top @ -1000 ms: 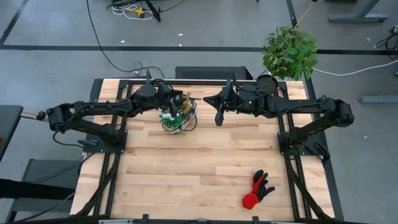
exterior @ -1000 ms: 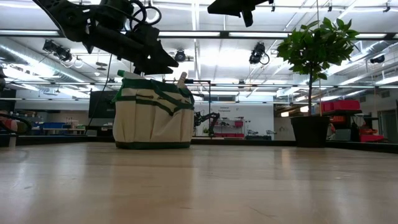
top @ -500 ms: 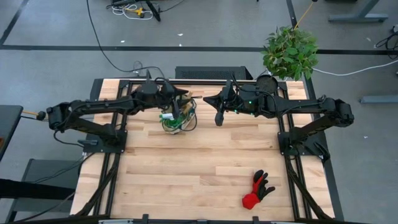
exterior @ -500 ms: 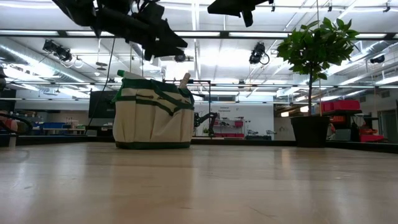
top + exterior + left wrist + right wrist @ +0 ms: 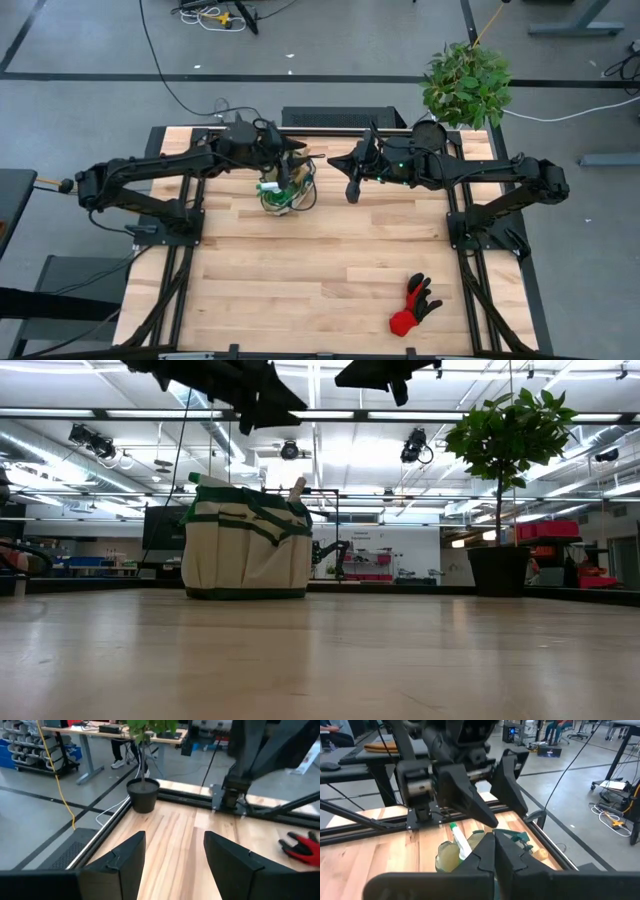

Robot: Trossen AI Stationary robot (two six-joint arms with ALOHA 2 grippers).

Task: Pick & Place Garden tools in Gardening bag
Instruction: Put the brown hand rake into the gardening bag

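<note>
The gardening bag (image 5: pixel 246 542) is a round tan fabric tub with green trim and dark green loop handles, standing upright near the table's (image 5: pixel 300 270) far edge, left of centre. From above, the gardening bag (image 5: pixel 285 188) shows a crowded mouth with a green spray bottle (image 5: pixel 270 187) and other tools whose kinds are hard to tell apart. The right wrist view looks down into the bag and shows the spray bottle's (image 5: pixel 460 843) white neck and the bag's dark green strap (image 5: pixel 516 839) beside it. The red-and-black glove (image 5: pixel 414 306) lies alone on the near right part of the table, well apart from the bag; the left wrist view catches the glove (image 5: pixel 301 845) too.

The left gripper (image 5: pixel 293 152) hovers above the bag's far rim, its fingers (image 5: pixel 125 860) half open and holding nothing. The right gripper (image 5: pixel 351 190) hangs just right of the bag, jaws pressed together and empty. A potted plant (image 5: pixel 464 85) stands at the far right corner, clear of both arms.
</note>
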